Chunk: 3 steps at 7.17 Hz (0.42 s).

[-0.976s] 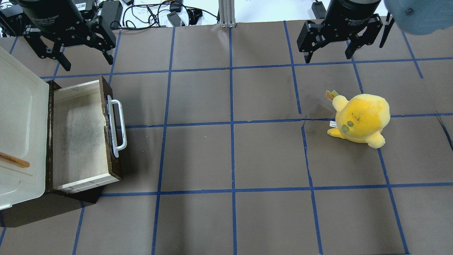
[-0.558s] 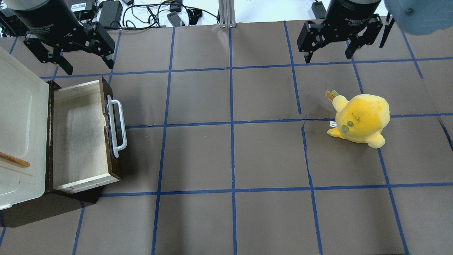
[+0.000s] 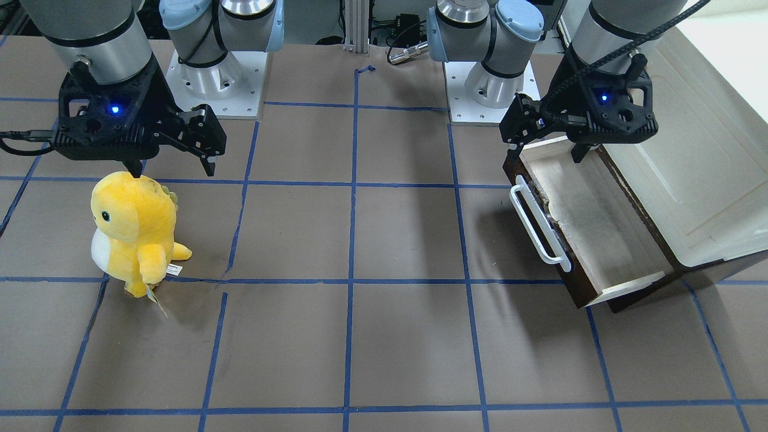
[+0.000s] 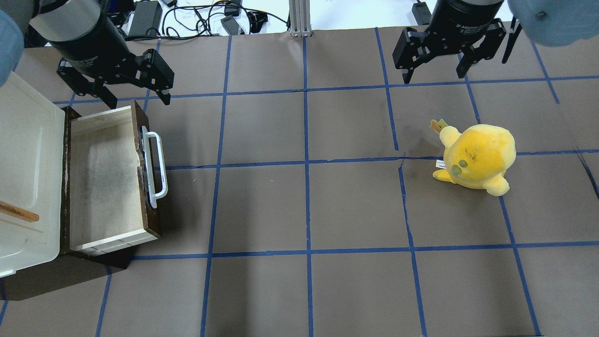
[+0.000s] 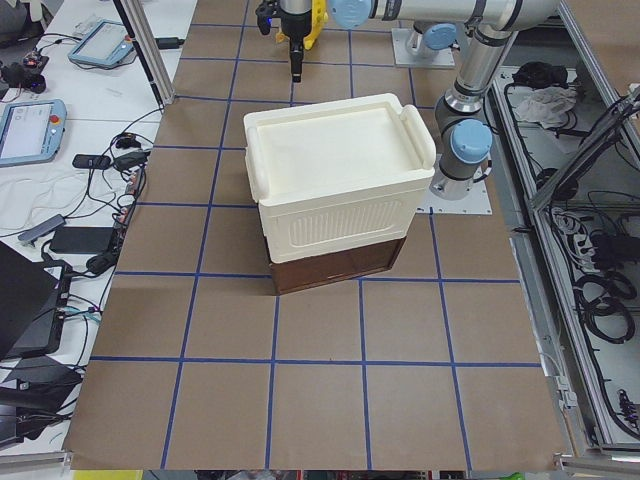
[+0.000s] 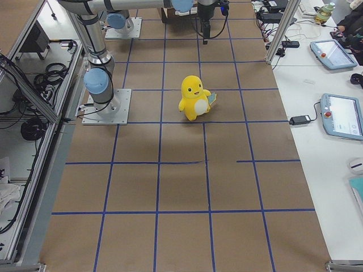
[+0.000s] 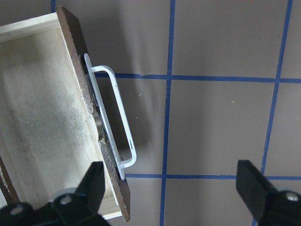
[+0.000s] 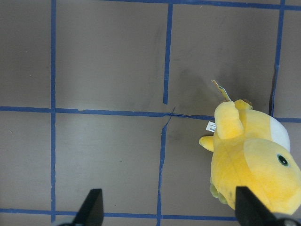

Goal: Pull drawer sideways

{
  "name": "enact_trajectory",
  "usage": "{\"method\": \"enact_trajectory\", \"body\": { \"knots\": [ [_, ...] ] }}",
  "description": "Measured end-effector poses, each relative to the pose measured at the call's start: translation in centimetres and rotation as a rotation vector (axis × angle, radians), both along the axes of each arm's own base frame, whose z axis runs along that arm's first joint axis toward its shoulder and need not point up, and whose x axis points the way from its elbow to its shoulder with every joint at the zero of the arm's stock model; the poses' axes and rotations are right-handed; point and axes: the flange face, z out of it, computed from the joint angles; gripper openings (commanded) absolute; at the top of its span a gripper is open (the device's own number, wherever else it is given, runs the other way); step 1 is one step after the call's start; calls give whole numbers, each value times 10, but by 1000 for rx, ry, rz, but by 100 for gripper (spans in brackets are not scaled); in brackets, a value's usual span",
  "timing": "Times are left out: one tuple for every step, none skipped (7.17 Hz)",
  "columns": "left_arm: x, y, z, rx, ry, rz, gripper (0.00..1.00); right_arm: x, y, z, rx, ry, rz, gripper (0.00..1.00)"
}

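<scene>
Jaws of both arms stand spread, empty; left jaws hover at 3 o'clock of drawer (image 4: 103, 178), so a skewed descent could strike its front panel (image 4: 152, 220), missing white handle (image 4: 160, 161).

On your bench (image 4: 304, 210), the drawer (image 4: 105, 182) sticks out of the cabinet (image 4: 23, 154) at the robot's left edge, its handle (image 4: 157, 168) facing the middle. The left gripper (image 4: 139, 100) hangs high, just off the drawer's handle side. Well apart, on the robot's right, the plush toy (image 4: 477, 157) stands on your side of the right gripper (image 4: 434, 77).
</scene>
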Motion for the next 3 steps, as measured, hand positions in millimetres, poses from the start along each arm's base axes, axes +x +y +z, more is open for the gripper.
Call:
{"method": "enact_trajectory", "body": {
  "knots": [
    [-1,2,1,-1,-3,-3,100,0,0,0,0,0,0,100],
    [-1,3,0,1,-4,-4,100,0,0,0,0,0,0,100],
    [-1,3,0,3,-5,-4,100,0,0,0,0,0,0,100]
  ]
}}
